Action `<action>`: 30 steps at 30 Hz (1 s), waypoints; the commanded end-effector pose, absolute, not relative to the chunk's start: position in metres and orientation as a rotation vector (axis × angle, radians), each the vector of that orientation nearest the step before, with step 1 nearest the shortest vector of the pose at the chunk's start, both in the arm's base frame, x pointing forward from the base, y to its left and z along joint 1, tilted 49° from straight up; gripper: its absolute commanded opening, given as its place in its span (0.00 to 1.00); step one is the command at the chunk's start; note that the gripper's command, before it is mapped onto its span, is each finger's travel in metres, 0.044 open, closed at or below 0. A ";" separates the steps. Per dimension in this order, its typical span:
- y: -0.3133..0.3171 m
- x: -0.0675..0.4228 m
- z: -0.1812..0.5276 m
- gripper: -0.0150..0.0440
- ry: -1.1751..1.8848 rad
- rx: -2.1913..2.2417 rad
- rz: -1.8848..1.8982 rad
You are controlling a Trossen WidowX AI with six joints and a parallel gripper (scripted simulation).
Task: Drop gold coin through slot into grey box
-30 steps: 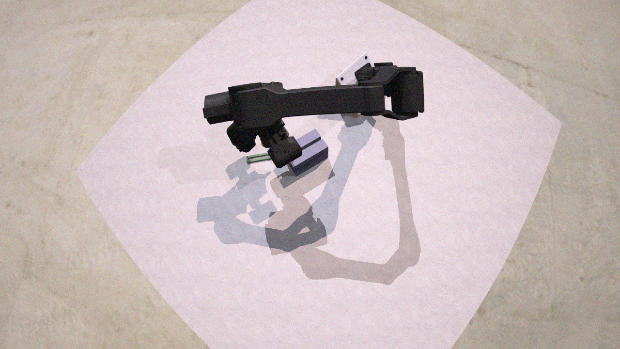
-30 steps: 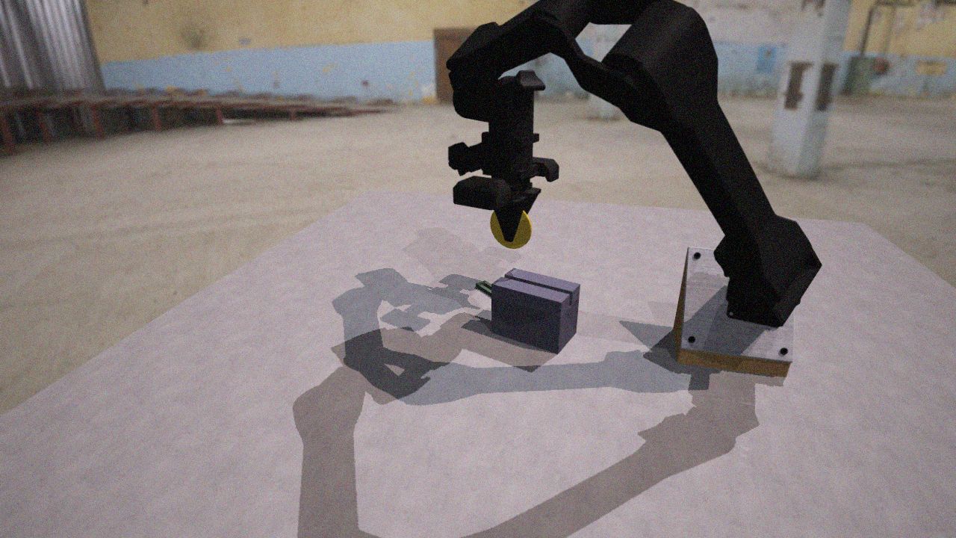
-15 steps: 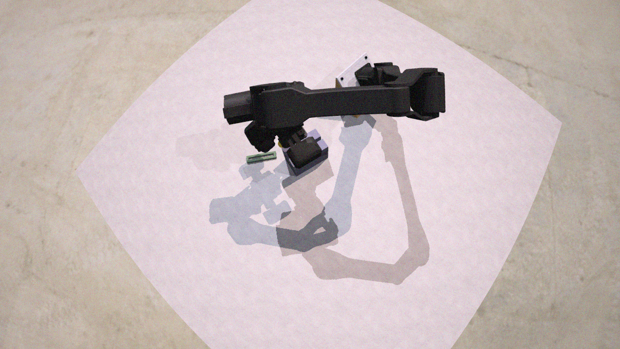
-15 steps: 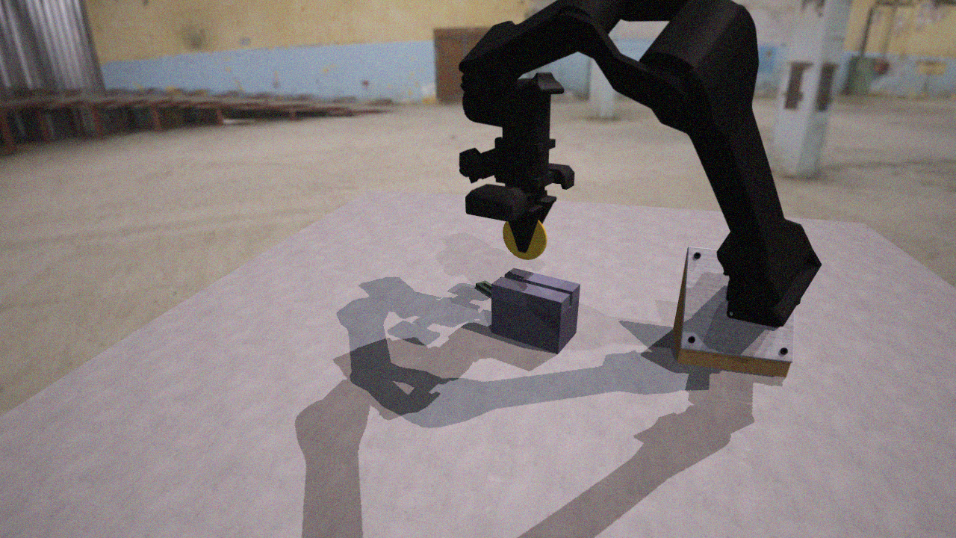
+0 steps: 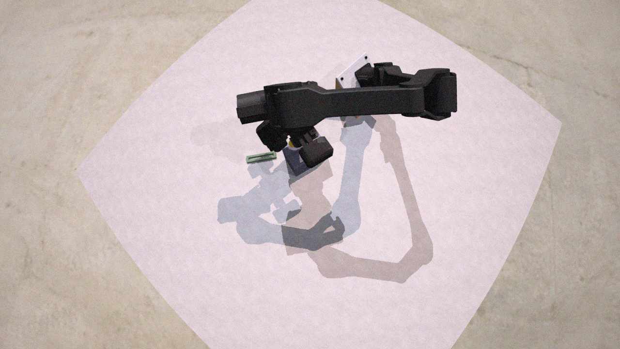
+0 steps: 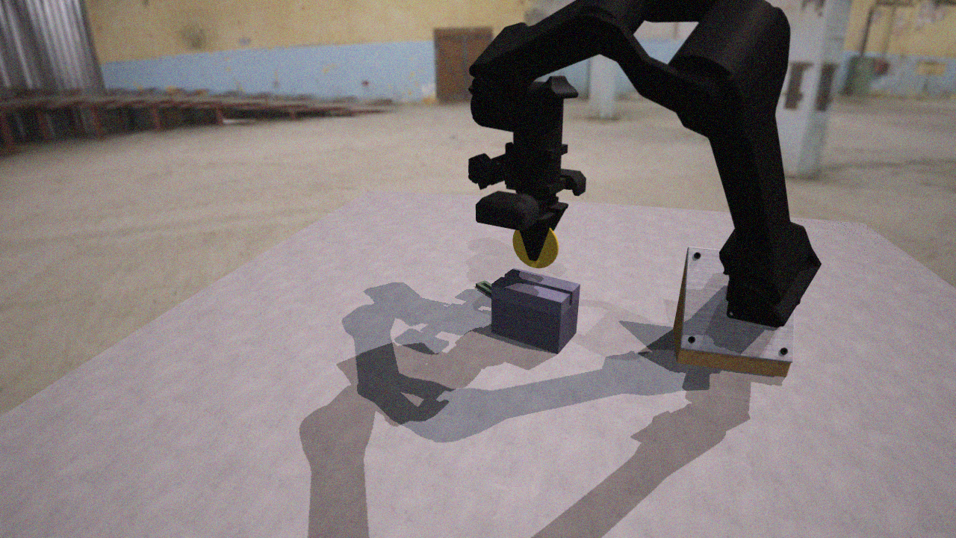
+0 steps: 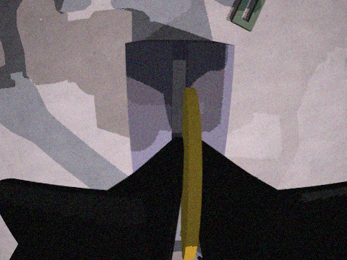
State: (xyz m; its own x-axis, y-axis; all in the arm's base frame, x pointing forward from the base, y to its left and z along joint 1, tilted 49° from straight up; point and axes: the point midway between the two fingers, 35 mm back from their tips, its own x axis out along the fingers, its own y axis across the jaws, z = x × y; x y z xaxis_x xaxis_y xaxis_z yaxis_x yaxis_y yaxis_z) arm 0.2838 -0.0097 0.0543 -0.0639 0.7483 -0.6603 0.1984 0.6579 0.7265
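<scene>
My gripper (image 6: 534, 256) (image 7: 186, 146) is shut on the gold coin (image 5: 291, 143) (image 6: 549, 251) (image 7: 192, 119), held upright on edge. The coin hangs above the grey box (image 5: 295, 163) (image 6: 531, 320) (image 7: 146, 119), clear of its lid in the exterior view. In the wrist view, the lid slot (image 7: 178, 90) runs nearly parallel to the coin, whose far edge appears just right of the slot. Part of the slot is hidden by the coin and fingers. The green holder (image 5: 248, 159) (image 6: 481, 286) (image 7: 241, 24) is empty, left of the box in the top view.
The arm's base plate (image 5: 351, 69) (image 6: 705, 284) stands right of the box in the exterior view. The arm arches over from it and hides part of the box in the top view. Arm shadows fall across the box lid and the pale mat (image 5: 173, 195) (image 6: 220, 401).
</scene>
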 end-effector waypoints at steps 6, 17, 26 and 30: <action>-0.011 0.285 0.054 0.25 1.607 0.797 0.539; -0.005 0.278 0.056 0.25 1.610 0.801 0.535; -0.007 0.279 0.056 0.25 1.610 0.797 0.535; -0.006 0.279 0.055 0.25 1.610 0.797 0.535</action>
